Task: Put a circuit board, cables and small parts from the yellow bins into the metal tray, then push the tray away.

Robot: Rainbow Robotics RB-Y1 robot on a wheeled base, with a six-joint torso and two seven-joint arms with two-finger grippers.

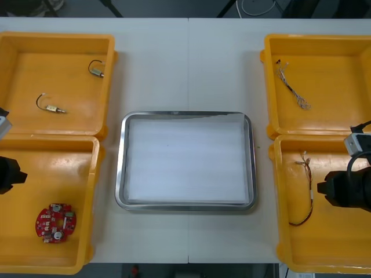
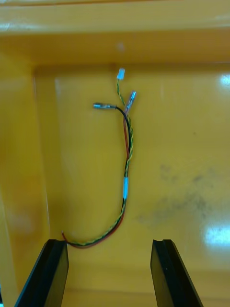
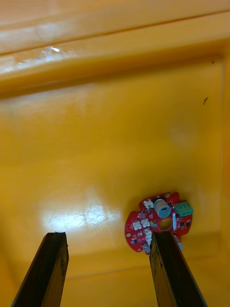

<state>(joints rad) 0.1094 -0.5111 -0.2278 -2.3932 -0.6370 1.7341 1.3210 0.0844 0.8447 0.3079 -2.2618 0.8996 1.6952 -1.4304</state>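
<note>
Your left arm (image 1: 8,174) sits at the table's left edge on the near side, with just its dark wrist end reaching into the front view and a grey block behind it. The left jaws stand wide apart with nothing between them. Your right arm (image 1: 348,188) reaches in a little further from the right edge, also on the near side, its black wrist carrying a grey block and a dark cable. The right jaws are likewise spread wide, gripping nothing, their tips level with each other.
</note>
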